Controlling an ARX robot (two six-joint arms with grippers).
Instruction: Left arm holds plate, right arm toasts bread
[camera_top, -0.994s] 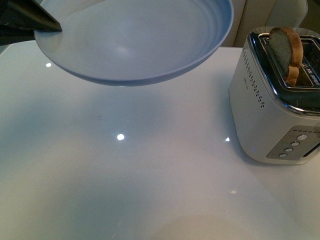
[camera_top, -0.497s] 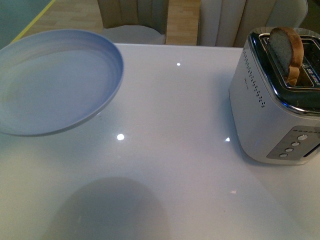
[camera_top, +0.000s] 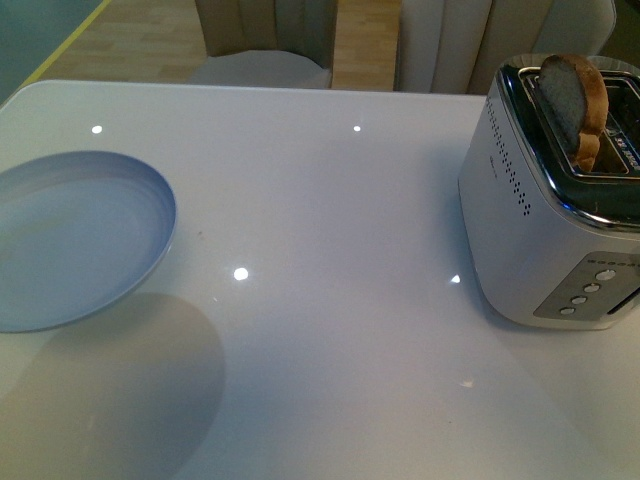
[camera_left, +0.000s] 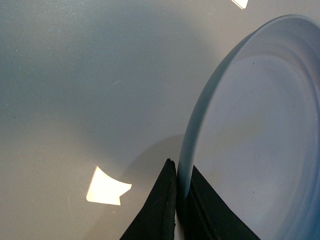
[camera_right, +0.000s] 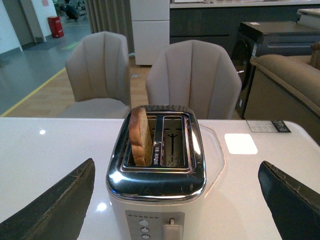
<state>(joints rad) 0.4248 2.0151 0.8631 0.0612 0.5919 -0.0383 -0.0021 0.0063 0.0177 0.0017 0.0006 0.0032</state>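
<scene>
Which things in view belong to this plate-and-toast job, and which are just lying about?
Job:
- plate, clamped at its rim by the left gripper
- bread, standing in one slot of the toaster
- right gripper, open, facing the toaster

Lying about:
- chairs beyond the table
- dark card on the table

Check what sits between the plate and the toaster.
Nothing. In the front view, the stretch of table between the plate and the toaster is bare, showing only light reflections.
</scene>
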